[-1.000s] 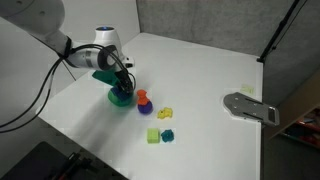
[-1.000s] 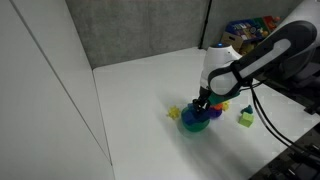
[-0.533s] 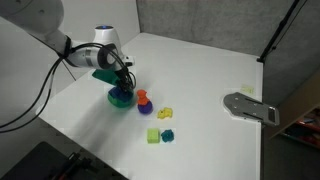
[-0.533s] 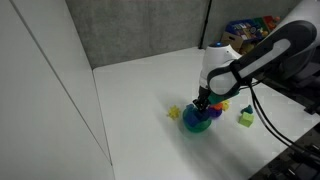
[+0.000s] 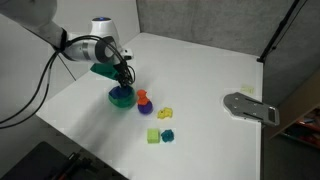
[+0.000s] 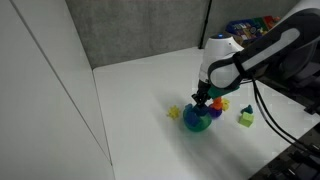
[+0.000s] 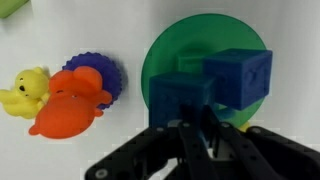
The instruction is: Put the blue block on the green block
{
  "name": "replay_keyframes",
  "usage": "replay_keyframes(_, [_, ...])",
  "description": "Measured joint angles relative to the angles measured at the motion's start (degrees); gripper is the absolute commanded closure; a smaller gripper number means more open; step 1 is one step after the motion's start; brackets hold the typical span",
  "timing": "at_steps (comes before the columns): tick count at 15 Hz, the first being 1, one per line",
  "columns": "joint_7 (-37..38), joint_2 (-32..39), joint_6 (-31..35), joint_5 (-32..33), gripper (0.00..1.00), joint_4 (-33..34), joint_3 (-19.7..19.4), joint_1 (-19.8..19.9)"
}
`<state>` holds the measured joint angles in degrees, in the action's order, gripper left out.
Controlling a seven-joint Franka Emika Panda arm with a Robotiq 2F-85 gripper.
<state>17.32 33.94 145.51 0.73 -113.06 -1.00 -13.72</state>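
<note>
My gripper point(image 5: 122, 80) hangs just above a dark green round bowl point(image 5: 121, 98); it also shows in an exterior view point(image 6: 203, 101). In the wrist view the fingers point(image 7: 190, 125) are shut on the blue block point(image 7: 178, 92), held over the bowl point(image 7: 160, 50). A second deep-blue block point(image 7: 240, 75) lies in the bowl beside it. The green block point(image 5: 153, 135), a pale lime cube, stands apart on the white table nearer the front edge; it also shows in an exterior view point(image 6: 245, 118).
A small teal-blue piece point(image 5: 167, 134) sits next to the lime cube. An orange piece point(image 7: 70, 110), a purple one point(image 7: 95, 68) and a yellow teddy bear point(image 7: 25, 90) lie beside the bowl. A grey metal part point(image 5: 250, 106) lies at the table's far side.
My gripper has risen a little above the bowl. The other pieces on the table have not moved.
</note>
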Motion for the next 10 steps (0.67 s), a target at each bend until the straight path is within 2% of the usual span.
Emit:
replay_keyframes(5, [-1.43, -5.19, -2.31, -0.16, 0.94, 0.03, 1.08, 1.55])
replay_keyframes(10, [-3.24, -10.45, -4.06, -0.74, 0.94, 0.13, 1.27, 5.38])
